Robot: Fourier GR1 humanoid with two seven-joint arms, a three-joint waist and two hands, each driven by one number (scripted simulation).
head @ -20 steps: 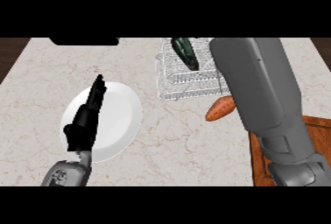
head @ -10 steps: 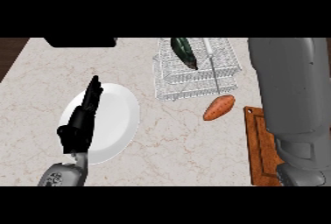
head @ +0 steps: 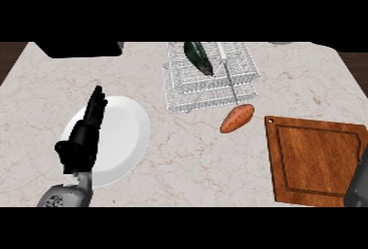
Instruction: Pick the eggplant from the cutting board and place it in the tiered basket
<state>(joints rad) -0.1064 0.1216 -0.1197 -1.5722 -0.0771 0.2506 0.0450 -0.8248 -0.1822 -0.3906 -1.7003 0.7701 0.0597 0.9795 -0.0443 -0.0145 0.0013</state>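
A white plate point(head: 126, 141) lay on the pale marbled worktop point(head: 194, 165) toward its left side. An orange sweet potato point(head: 236, 118) rested tilted near the middle. A black box point(head: 78, 48) sat at the far left edge.

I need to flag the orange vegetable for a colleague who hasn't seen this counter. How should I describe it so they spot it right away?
Start at the white wire basket at the counter's far side, which holds a dark eggplant. Just below its near right corner, on the bare marble left of the wooden cutting board, lies the sweet potato. It is the only orange thing, tapered at both ends.
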